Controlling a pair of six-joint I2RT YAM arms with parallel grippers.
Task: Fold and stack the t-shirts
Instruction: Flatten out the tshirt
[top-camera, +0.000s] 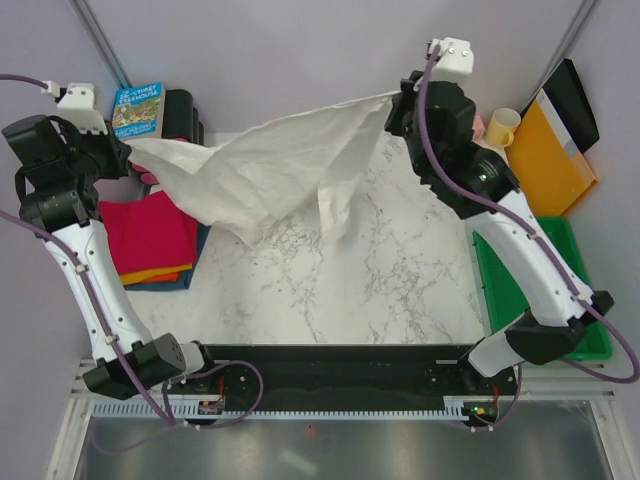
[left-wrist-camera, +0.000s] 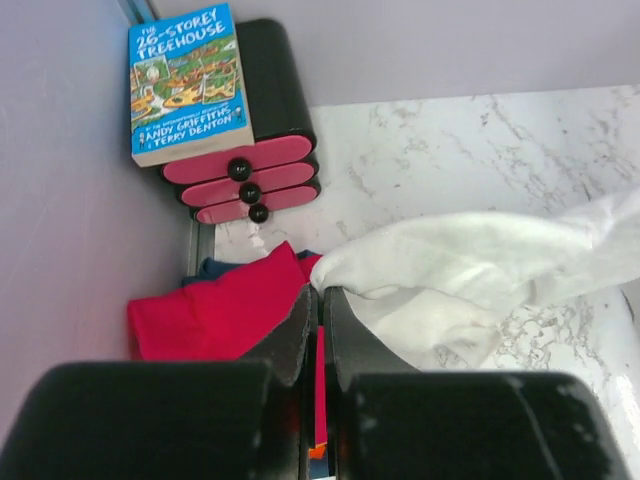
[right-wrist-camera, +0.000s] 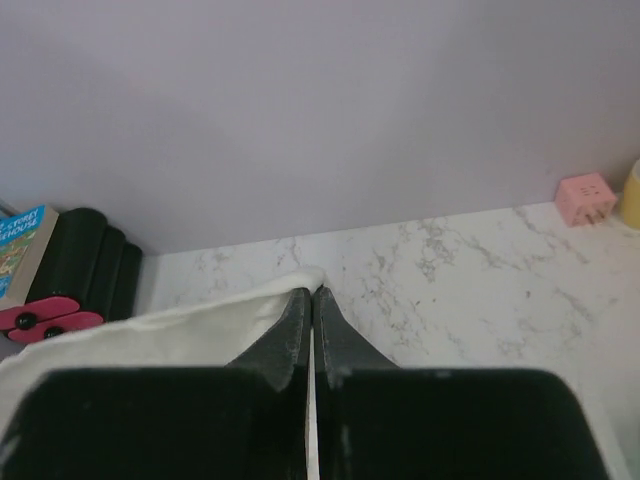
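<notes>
A large wrinkly cream-white t-shirt (top-camera: 270, 170) hangs stretched above the marble table between both arms. My left gripper (top-camera: 128, 152) is shut on its left corner, seen in the left wrist view as bunched white cloth (left-wrist-camera: 450, 270) at the closed fingertips (left-wrist-camera: 321, 292). My right gripper (top-camera: 392, 103) is shut on the shirt's right corner (right-wrist-camera: 200, 325), the jaws pinched together (right-wrist-camera: 312, 293). A loose part of the shirt droops toward the table's middle. At the left lies a stack of folded t-shirts: magenta-pink (top-camera: 148, 232) on top, orange (top-camera: 160, 277) and blue (top-camera: 198, 248) edges beneath.
A book (top-camera: 138, 108) rests on a black and pink holder (top-camera: 182, 115) at the back left. On the right sit a yellow-orange folder (top-camera: 552, 155), a cream cup (top-camera: 503, 126) and a green bin (top-camera: 560, 250). A pink block (right-wrist-camera: 585, 197) stands by the back wall.
</notes>
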